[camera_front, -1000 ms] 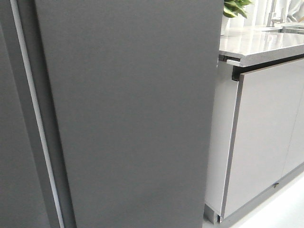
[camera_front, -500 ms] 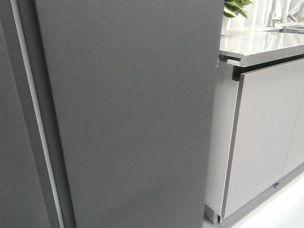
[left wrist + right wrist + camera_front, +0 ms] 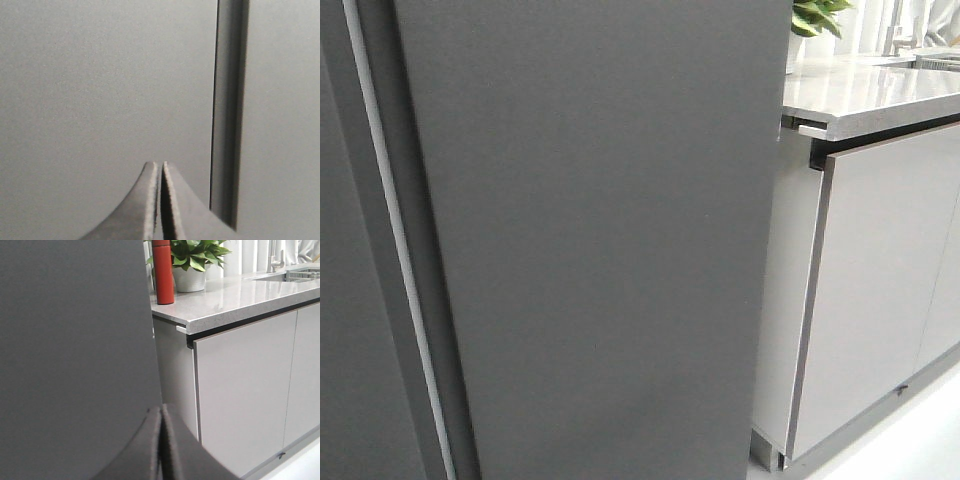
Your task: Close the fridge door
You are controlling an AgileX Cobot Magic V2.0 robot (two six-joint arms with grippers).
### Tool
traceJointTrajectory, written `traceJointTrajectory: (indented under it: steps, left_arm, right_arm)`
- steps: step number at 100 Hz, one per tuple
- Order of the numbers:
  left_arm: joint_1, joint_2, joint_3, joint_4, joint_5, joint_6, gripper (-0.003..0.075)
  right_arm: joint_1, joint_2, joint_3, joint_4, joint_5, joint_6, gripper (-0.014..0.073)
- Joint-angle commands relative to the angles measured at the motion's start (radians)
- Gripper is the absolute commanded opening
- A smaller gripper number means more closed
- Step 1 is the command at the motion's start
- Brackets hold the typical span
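The fridge door (image 3: 600, 250) is a tall matte dark-grey panel that fills most of the front view. A pale gasket strip (image 3: 395, 250) shows along its left edge, next to the other dark-grey panel (image 3: 345, 400). Neither gripper shows in the front view. My left gripper (image 3: 160, 164) is shut and empty, with its tips close against a grey panel (image 3: 100, 85) beside a vertical gap (image 3: 230, 125). My right gripper (image 3: 161, 407) is shut and empty. Its tips are at the door's face (image 3: 75, 340), near its right edge. I cannot tell whether either gripper touches.
Pale grey cabinet fronts (image 3: 880, 290) stand right of the fridge under a light stone counter (image 3: 870, 95). A red bottle (image 3: 163, 272) and a potted plant (image 3: 192, 262) stand on the counter (image 3: 235, 297) close to the door's edge. A strip of pale floor (image 3: 920, 445) shows at the lower right.
Almost nothing. The cabinet edge sits very slightly further right in the front view. The door and gasket strip stand about as before.
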Motion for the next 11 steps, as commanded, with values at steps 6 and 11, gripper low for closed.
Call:
traceJointTrajectory:
  steps: [6, 11]
  left_arm:
    - [0.000, -0.011, 0.035, -0.004, -0.073, -0.004, -0.0020]
    - [0.000, -0.011, 0.035, -0.004, -0.073, -0.004, -0.0020]
  right_arm:
    - [0.000, -0.023, 0.020, -0.013, -0.071, -0.008, -0.0046]
    - [0.000, -0.023, 0.020, -0.013, -0.071, -0.008, -0.0046]
